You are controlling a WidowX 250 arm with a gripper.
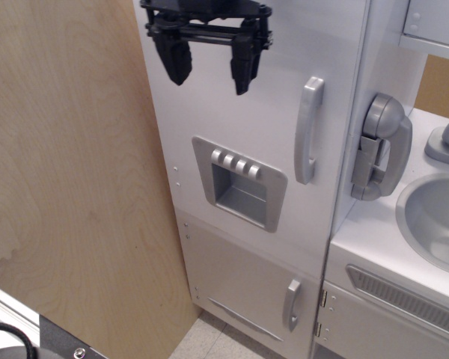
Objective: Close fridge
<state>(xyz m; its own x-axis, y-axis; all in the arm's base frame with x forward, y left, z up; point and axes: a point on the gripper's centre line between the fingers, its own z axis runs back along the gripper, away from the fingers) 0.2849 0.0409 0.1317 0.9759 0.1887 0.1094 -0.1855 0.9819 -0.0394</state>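
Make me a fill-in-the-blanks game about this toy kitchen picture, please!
1. The black end effector hangs in front of the fridge with its fingers ____.
2. The row above the dispenser recess has ____ buttons.
3. The grey telephone hangs to the ____ of the long door handle in the picture.
4. The fridge's big door looks ____.

Missing words: open; four; right; closed
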